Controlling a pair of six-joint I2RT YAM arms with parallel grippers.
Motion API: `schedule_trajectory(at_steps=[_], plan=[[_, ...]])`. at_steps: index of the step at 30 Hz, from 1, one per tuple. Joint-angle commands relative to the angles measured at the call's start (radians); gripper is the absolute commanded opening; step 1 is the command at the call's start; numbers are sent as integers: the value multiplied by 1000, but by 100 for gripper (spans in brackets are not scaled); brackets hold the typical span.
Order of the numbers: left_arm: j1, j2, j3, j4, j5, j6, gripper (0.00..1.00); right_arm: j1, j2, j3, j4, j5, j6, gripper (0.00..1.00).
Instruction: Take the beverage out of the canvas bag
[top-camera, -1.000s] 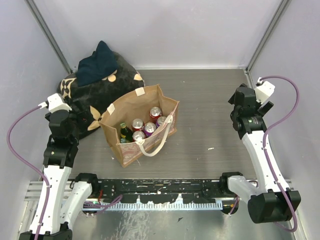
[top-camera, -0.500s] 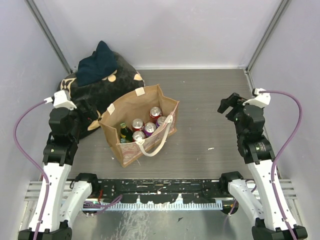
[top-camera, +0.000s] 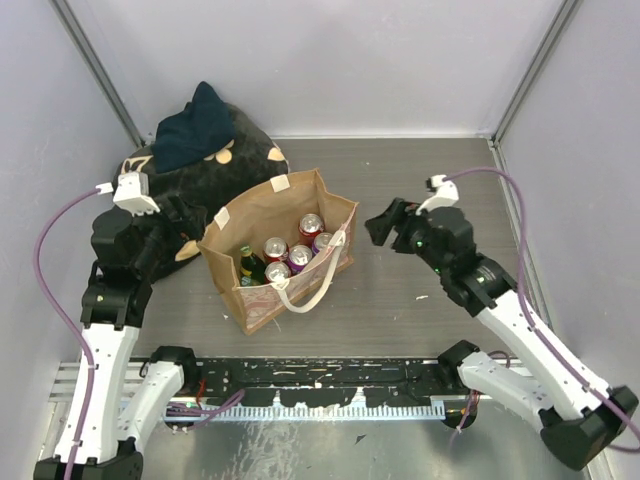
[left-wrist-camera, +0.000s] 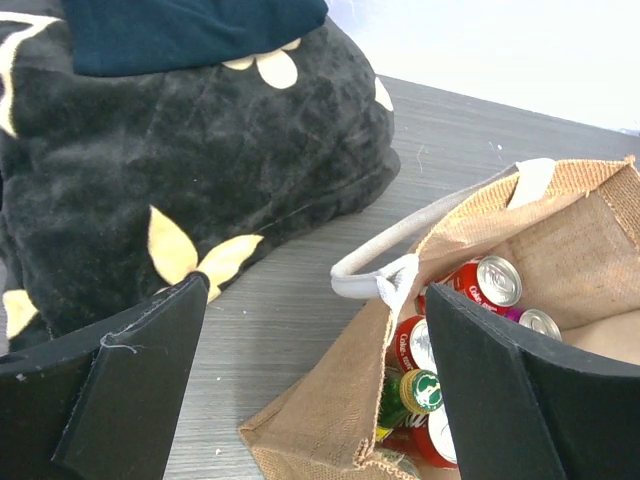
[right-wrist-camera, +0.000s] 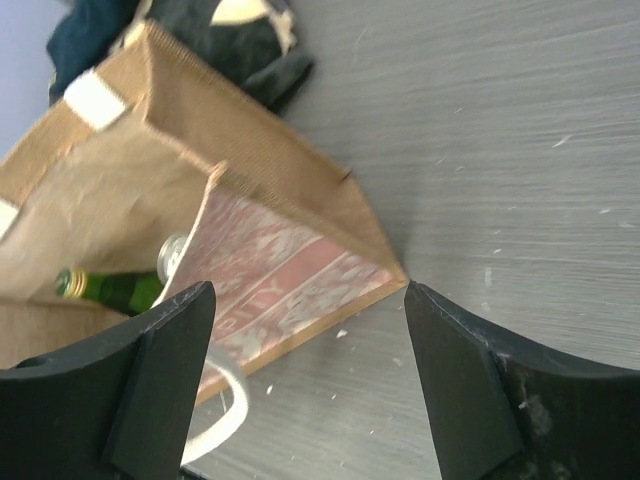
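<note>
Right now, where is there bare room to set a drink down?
Bare tabletop stretches right of the canvas bag to the side wall, and in front toward the near rail. Left is crowded: black cushion beside the bag.

Top camera looks down from behind; both wrist cameras (close, opposite sides) face the canvas bag (top-camera: 260, 212).

White arms (top-camera: 97, 375); black joints (top-camera: 125, 255) and jaws; purple cables (top-camera: 45, 240).

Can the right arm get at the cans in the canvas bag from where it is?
Probably yes: the canvas bag stands open-topped, the cans are exposed, and the open right pincer hovers just beside it with nothing between.
</note>
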Motion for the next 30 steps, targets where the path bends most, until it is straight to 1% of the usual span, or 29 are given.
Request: schedule_trajectory(at_steps=[1, 3, 6, 13, 15, 18, 20, 21, 22, 24, 25, 27, 30], plan=[[-20, 18, 43, 8, 61, 29, 98, 166, 82, 74, 86, 118, 28, 82], [-35, 24, 49, 10, 53, 34, 98, 252, 124, 106, 89, 192, 16, 82], [-58, 36, 54, 13, 45, 45, 98, 331, 182, 140, 89, 263, 7, 82], [-117, 79, 82, 22, 83, 91, 98, 411, 246, 162, 134, 314, 7, 82], [-143, 88, 85, 21, 92, 102, 99, 421, 262, 177, 125, 331, 3, 79], [-194, 87, 78, 11, 89, 108, 99, 424, 275, 179, 83, 343, 5, 69], [-233, 82, 73, 2, 82, 103, 100, 426, 278, 167, 54, 342, 9, 58], [-252, 80, 72, -5, 80, 99, 100, 427, 278, 158, 37, 341, 9, 50], [-273, 80, 74, -11, 77, 94, 100, 427, 278, 147, 22, 338, 11, 40], [-315, 80, 82, -37, 65, 88, 98, 429, 274, 125, -6, 327, 14, 23], [-341, 80, 90, -55, 55, 86, 97, 428, 273, 114, -15, 320, 14, 18], [-380, 80, 107, -106, 20, 82, 92, 429, 268, 92, -33, 304, 13, 13], [-421, 77, 132, -202, -40, 62, 88, 430, 260, 49, -48, 283, 13, 10]])
